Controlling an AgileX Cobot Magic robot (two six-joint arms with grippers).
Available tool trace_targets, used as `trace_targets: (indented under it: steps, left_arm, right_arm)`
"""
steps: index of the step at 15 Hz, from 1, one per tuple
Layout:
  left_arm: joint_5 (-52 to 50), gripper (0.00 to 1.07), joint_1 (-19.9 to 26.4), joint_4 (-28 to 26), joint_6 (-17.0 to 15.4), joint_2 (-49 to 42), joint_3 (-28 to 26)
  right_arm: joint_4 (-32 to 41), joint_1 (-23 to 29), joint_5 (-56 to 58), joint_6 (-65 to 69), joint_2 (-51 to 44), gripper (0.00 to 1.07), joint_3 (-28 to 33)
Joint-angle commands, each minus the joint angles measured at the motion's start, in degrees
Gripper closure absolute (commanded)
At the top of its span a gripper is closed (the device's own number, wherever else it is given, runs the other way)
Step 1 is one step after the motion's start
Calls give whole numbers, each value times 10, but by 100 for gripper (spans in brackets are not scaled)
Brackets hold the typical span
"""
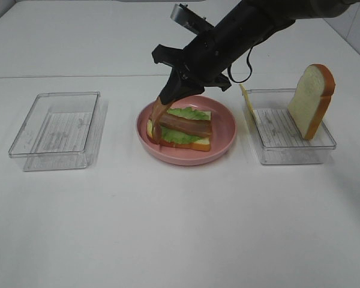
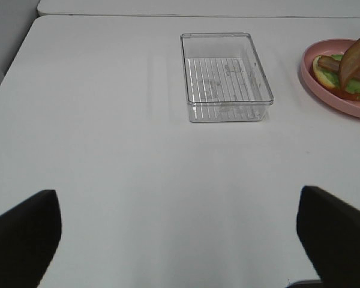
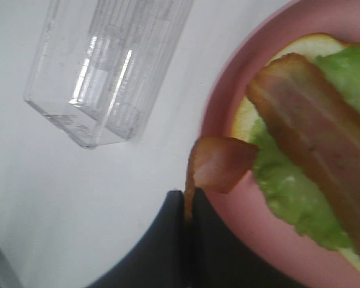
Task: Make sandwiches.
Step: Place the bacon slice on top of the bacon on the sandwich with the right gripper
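While right gripper (image 1: 168, 96) is clenching bacon strip (image 1: 159, 118) at sandwich (image 1: 189, 137) edge, it's risking sliding onto pink plate (image 1: 225, 135); left gripper (image 2: 180, 234) idling open.

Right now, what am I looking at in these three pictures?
This is a two-armed robot at a white table. One picture looks down from a high camera; two come from wrist cameras. The right claw is shut on a brown toy bacon strip over the round pink plate, where a white bread slice carries green lettuce and another bacon strip. The left claw is open, empty. Clear plastic trays flank the plate; the right tray holds a leaning bread slice and yellow cheese square.
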Motion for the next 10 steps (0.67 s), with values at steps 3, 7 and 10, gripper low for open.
trace_targets:
  steps: [3, 7, 10]
  left_arm:
    - [-6, 6, 1, -5, -5, -10, 0]
    - [-6, 6, 1, -5, -5, -10, 0]
    - [-6, 6, 1, -5, -5, -10, 0]
  right_arm:
    - [-165, 2, -39, 56, 1, 107, -4]
    - [-217, 2, -85, 77, 1, 107, -4]
    - [-226, 2, -89, 77, 1, 107, -4]
